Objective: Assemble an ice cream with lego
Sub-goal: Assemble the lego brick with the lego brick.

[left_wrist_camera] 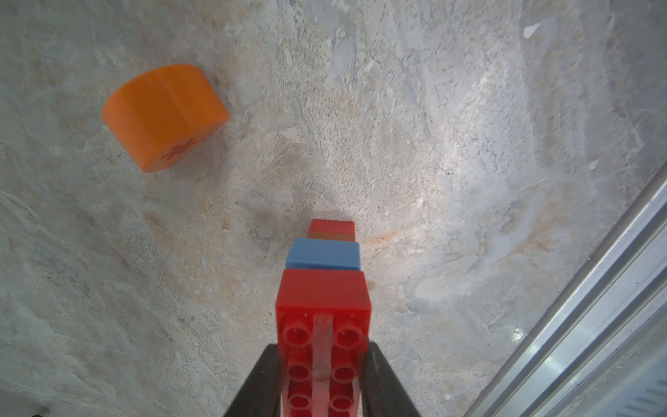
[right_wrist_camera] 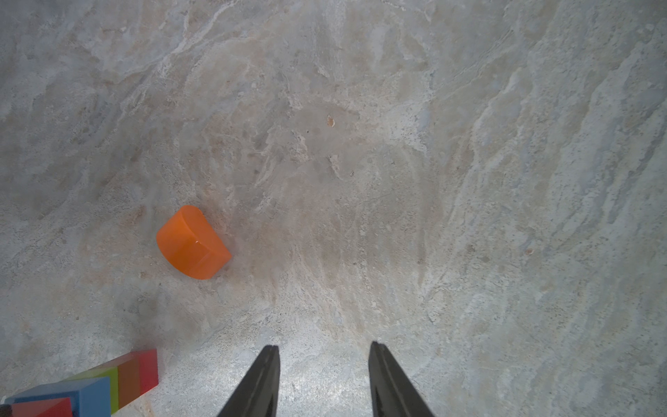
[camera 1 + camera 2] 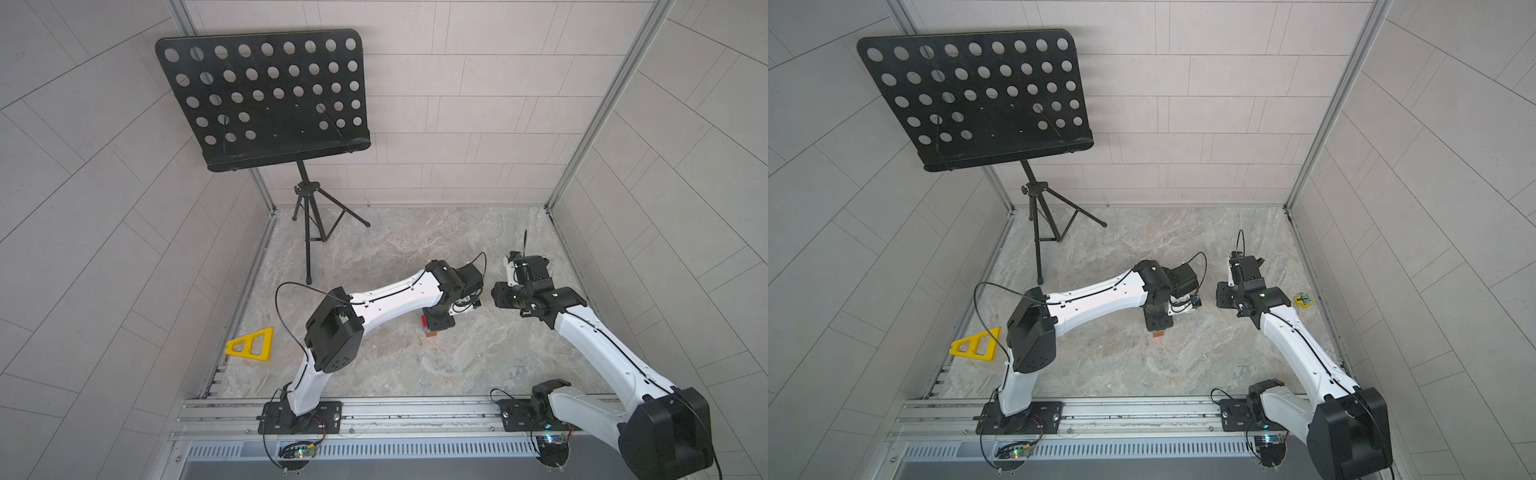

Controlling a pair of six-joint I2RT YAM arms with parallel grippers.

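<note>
Tabletop [image 3: 415, 374]: bare around the work

Left hand [image 1: 323, 361] is clamped on the wide red brick [image 1: 323, 292] at the top of the ice cream stack [image 2: 94, 393]. The studs face the wrist camera. The blue brick [image 1: 323, 255] and narrow stem [image 1: 332, 228] point down toward the tabletop; can't tell if the stem tip touches it

Right hand [image 2: 323, 346] stands open, nothing between the fingers, over bare surface

Orange dome [image 2: 193, 243] is loose. It lies on the tabletop near the stack, apart from both hands

Risks, my read:
- you grab the dome with its mating face turned wrong, so it won't seat on the studs
- the left fingers flank the stud face, so the dome or the right fingers may clash with them
- press-on force levers the stack in a one-brick grip, so it twists or the thin stem pops off
</note>
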